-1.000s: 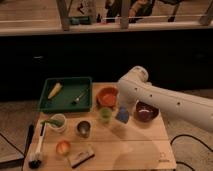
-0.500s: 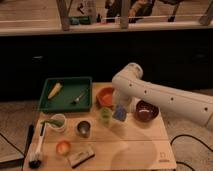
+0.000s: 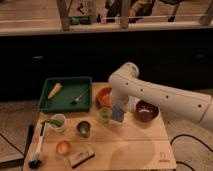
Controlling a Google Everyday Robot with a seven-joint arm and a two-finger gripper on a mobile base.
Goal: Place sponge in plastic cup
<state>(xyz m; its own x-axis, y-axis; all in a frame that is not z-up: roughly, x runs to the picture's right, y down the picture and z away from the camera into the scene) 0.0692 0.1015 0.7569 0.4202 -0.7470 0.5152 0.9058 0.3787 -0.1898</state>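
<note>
The blue sponge (image 3: 118,114) is held at the end of my arm, just right of the translucent light-green plastic cup (image 3: 104,116) and close to its rim, above the wooden table (image 3: 130,145). My gripper (image 3: 118,108) hangs down from the white arm at the sponge; the arm covers most of it. The cup stands upright in the middle of the table.
A green tray (image 3: 66,93) with a corn cob and a fork is at the back left. An orange bowl (image 3: 104,96), a dark red bowl (image 3: 146,111), a steel cup (image 3: 83,128), a white mug (image 3: 57,122), a brush (image 3: 38,150), a fruit (image 3: 63,147) and a tan-and-dark block (image 3: 81,156) also stand here.
The arm has moved left with the sponge, bringing it closer to the green cup.
</note>
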